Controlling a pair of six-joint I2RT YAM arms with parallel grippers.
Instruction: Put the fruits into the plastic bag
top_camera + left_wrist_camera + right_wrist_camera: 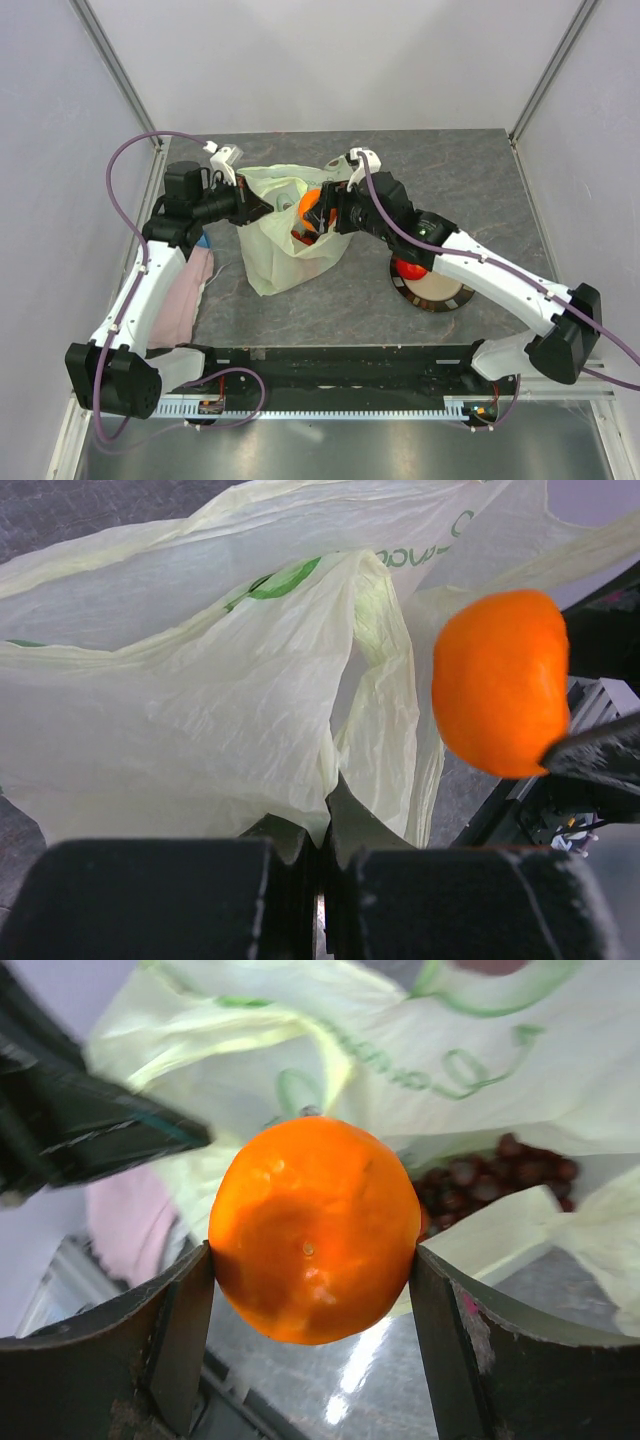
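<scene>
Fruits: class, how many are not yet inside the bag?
2. An orange is gripped in the right tool at the bag mouth; a red fruit lies on the plate. The right arm may hide more.

white walls (330,60) | grey marbled tabletop (460,170) | aluminium corner posts (547,70) | even light

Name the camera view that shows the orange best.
Right wrist view: the orange fills the centre, sharp, held between the fingers of the right gripper. The left wrist view shows it smaller, off to the right. The top view shows only a small orange patch by the plastic bag mouth, partly hidden by the gripper.
</scene>
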